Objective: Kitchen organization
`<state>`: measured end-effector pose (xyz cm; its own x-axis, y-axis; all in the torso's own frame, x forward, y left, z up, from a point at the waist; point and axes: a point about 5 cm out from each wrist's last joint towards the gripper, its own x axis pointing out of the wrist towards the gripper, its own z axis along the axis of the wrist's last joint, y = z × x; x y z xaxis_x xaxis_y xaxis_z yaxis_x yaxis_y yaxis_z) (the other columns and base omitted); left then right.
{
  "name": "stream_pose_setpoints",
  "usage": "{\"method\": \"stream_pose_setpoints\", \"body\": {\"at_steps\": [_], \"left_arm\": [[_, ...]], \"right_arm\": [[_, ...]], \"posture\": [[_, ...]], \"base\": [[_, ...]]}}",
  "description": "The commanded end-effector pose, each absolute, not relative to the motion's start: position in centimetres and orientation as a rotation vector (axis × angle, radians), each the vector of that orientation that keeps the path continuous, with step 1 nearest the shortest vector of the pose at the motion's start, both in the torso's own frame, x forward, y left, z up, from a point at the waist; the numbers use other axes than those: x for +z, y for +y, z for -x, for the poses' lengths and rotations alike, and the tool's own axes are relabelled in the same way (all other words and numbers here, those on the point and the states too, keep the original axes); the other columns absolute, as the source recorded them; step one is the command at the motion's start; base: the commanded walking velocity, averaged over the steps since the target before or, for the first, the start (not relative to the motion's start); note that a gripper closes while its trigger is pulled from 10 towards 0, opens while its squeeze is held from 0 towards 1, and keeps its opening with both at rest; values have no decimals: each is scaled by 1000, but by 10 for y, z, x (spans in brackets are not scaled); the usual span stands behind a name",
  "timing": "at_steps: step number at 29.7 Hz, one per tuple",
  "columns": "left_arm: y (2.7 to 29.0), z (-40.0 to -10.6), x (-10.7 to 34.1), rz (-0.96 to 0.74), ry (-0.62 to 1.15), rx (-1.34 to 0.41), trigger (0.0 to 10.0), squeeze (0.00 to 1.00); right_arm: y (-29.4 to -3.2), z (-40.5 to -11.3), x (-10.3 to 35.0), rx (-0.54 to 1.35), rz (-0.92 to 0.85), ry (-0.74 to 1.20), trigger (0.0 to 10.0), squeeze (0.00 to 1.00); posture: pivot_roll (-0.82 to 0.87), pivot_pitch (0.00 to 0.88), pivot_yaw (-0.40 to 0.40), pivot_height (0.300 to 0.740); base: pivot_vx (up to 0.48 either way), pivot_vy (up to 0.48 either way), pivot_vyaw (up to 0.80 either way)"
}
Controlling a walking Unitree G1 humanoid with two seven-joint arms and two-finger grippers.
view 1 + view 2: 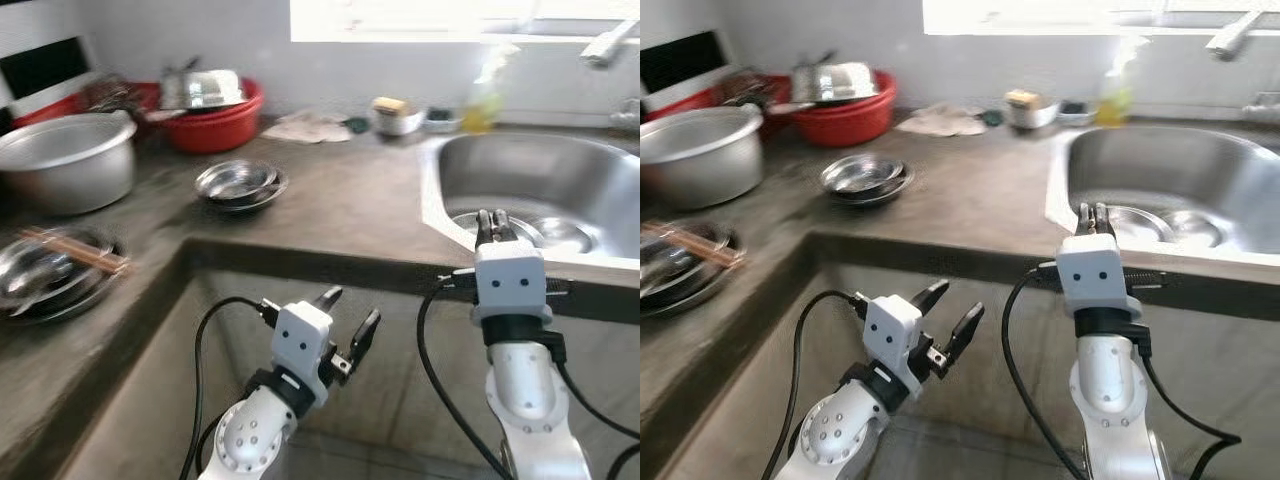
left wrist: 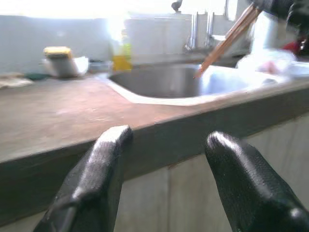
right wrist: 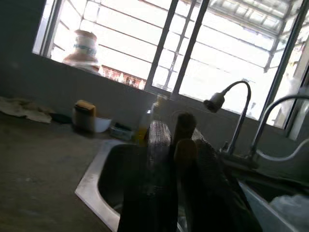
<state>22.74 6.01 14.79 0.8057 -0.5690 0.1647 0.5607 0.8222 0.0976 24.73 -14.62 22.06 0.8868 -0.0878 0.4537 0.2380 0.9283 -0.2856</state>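
From my head, my left gripper (image 1: 348, 322) hangs spread apart below the counter (image 1: 340, 215) edge; my right gripper (image 1: 492, 228), fingers pressed together, is raised at the sink (image 1: 540, 175) rim. Steel bowls (image 1: 240, 185) sit on the counter, chopsticks (image 1: 75, 250) across a dish at left. My left wrist faces the counter edge. My right wrist sees the faucet (image 3: 227, 104).

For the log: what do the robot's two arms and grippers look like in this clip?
Both arms are silver, with rounded joint housings and a black collar below each wrist. Each ends in a boxy white block with small dark dots on its face, carrying two long black fingers: the left gripper and the right gripper. A black cable loops out from each wrist and down beside the arm. The left fingers look finely textured and rounded.
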Motion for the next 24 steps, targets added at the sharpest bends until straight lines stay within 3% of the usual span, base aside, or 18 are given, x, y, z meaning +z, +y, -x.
{"method": "stream_pose_setpoints", "body": {"at_steps": [1,4,24], "left_arm": [[60,-228,148,-53,-189,-592,10000,0],[61,-228,149,-55,-196,-585,10000,0],[60,-230,152,-87,-214,-584,10000,0]], "right_arm": [[-147,-248,223,-161,340,-460,10000,0],[-146,-251,224,-156,329,-455,10000,0],[-151,-274,242,-94,310,-486,10000,0]], "posture": [[176,47,11,740],[176,48,8,740],[181,46,0,740]], "base": [[0,0,0],[0,-203,0],[299,-372,0]]}}
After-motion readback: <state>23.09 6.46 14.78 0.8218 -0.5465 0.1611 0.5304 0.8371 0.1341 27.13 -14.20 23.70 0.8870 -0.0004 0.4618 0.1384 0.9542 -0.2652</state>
